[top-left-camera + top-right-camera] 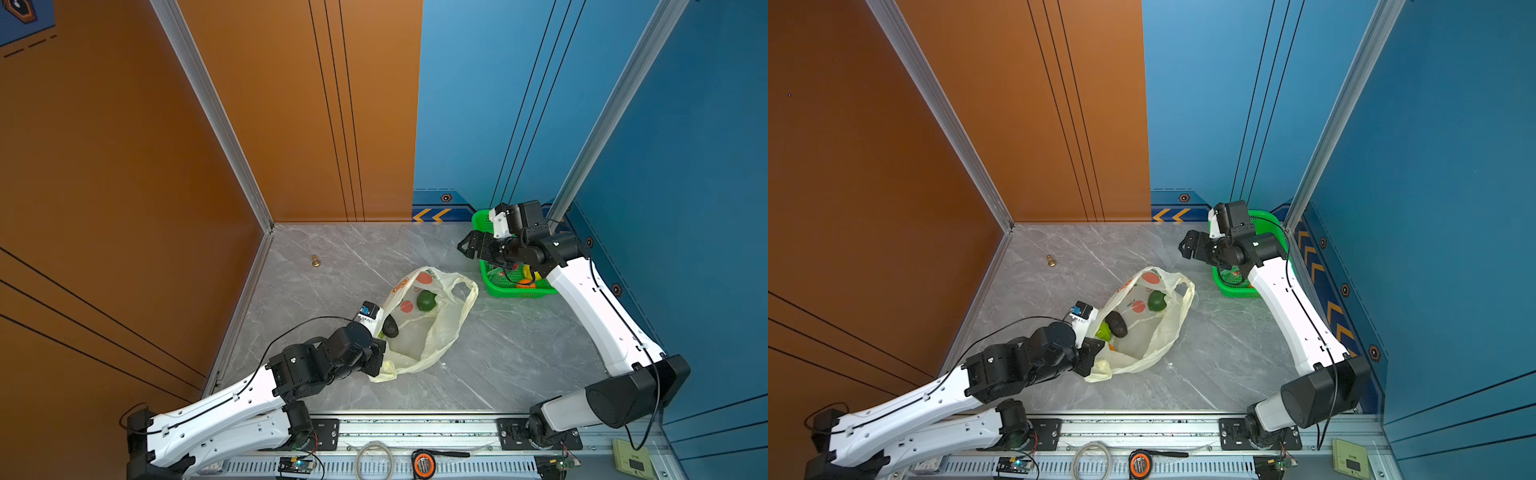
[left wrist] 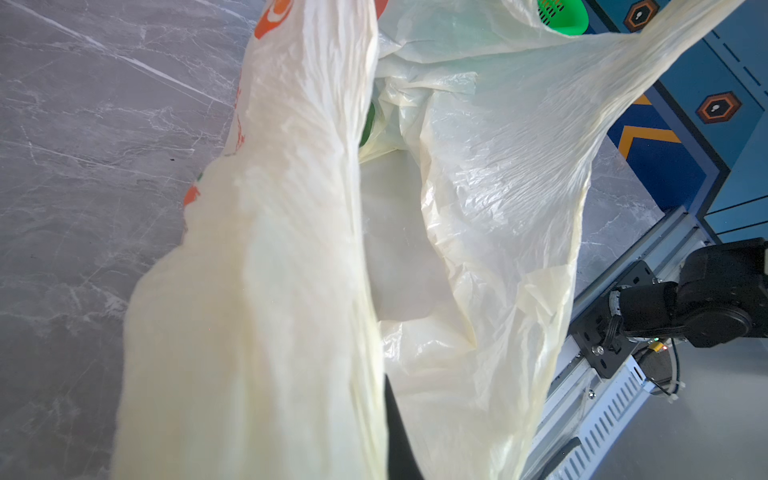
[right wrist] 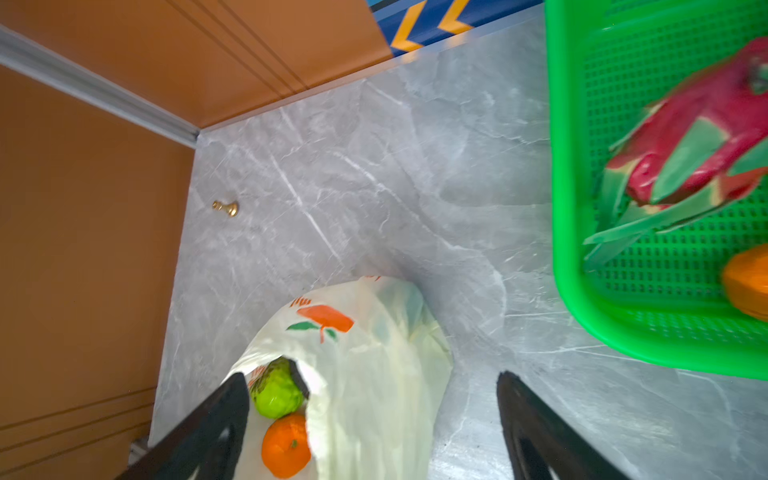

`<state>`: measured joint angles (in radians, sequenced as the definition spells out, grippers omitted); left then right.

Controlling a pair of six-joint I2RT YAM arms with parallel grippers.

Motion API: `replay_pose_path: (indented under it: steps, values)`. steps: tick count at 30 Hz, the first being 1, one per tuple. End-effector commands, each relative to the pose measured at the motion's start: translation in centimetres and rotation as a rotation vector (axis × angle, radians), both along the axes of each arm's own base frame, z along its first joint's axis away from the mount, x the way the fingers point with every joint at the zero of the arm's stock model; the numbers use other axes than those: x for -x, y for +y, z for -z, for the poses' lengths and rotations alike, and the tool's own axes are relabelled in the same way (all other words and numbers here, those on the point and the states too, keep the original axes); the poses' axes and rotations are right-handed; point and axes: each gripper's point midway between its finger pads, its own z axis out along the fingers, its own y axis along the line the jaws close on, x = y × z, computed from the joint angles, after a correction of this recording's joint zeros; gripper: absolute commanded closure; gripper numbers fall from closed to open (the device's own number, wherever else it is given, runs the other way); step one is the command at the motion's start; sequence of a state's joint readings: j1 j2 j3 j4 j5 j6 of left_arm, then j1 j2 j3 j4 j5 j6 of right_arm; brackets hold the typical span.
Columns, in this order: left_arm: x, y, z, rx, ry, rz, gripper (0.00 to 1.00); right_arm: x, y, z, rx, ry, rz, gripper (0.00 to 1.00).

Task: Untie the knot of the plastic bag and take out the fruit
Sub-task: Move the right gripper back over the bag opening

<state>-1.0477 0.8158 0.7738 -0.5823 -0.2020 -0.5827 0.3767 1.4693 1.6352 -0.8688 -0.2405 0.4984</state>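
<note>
On the bench, plastic bag (image 1: 442, 332): lies mid-bench, mouth spread wide, handle loops loose.
Knot: none shows; judged already undone.
Left tool (image 1: 379, 358): closed, apparently pinching the bag's near rim; its tips are buried in film, so the exact hold is unclear.
Right tool (image 1: 464, 245): jaws wide and empty, hanging above the bench between bag and green basket (image 1: 515, 293).
Fruit in bag: green round fruit (image 1: 426, 300) and dark avocado (image 1: 390, 326); the right wrist view adds a light green fruit (image 3: 276, 395) and an orange (image 3: 286, 444).
Fruit in basket: dragon fruit (image 3: 698, 137), an orange one and a yellow one.
Step in hand: taking fruit out. Lift the pinched rim so the mouth gapes. Lower the right tool through the opening, straddle one fruit at its widest, and close without trapping film.
</note>
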Motion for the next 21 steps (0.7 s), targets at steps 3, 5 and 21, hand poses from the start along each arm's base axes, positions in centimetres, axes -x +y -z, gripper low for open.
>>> replay_pose_path:
  steps: [3,5,21]
  values:
    - [0.3,0.0,-0.4,0.007,-0.019,0.023,1.0,5.0,4.9,-1.7,-0.031,0.023,-0.146,0.09]
    - [0.3,0.1,-0.5,0.01,-0.018,0.024,1.0,6.5,7.4,-1.7,-0.027,0.022,-0.22,0.09]
    - [0.5,0.6,-0.1,0.007,0.012,0.011,1.0,14.3,14.4,1.6,0.122,0.014,-0.498,0.11]
